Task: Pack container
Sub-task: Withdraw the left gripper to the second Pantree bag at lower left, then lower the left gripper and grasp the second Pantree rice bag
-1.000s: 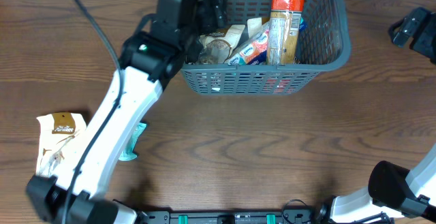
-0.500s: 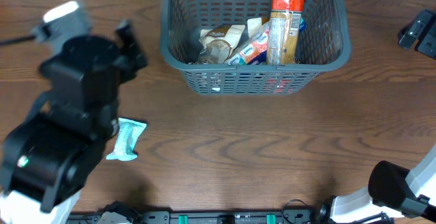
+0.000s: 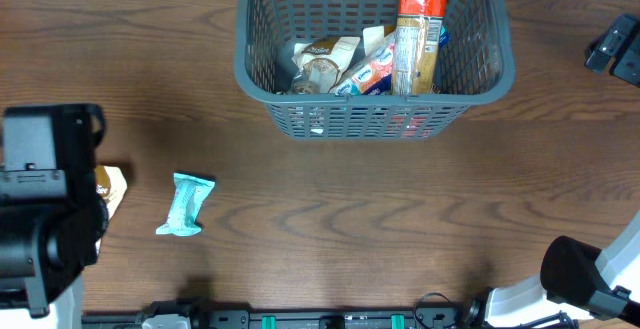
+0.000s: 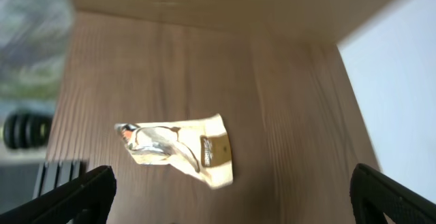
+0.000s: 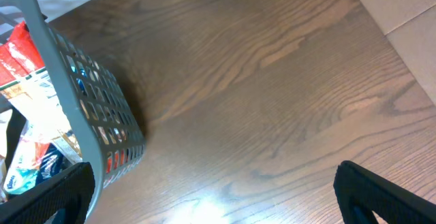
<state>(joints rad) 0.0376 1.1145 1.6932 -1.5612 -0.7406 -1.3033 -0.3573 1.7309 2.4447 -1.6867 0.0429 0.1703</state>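
Note:
The dark grey slotted container (image 3: 372,119) stands at the top middle of the table, with several snack packets inside, one tall orange and red packet (image 3: 419,34) upright. Its corner shows in the right wrist view (image 5: 102,115). My left gripper (image 4: 231,197) is open and empty, hanging above a cream and gold packet (image 4: 180,146) on the table; in the overhead view the arm covers most of that packet (image 3: 112,187). A teal packet (image 3: 187,205) lies to its right. My right gripper (image 5: 218,190) is open and empty at the right edge.
The left arm's body (image 3: 40,209) fills the lower left of the table. The right arm (image 3: 620,49) sits at the far right edge, its base (image 3: 580,279) at the lower right. Bare wood lies between the container and the front edge.
My left arm has swung from the container's left side down and left to the table's lower left, above the cream packet. The right arm has not moved.

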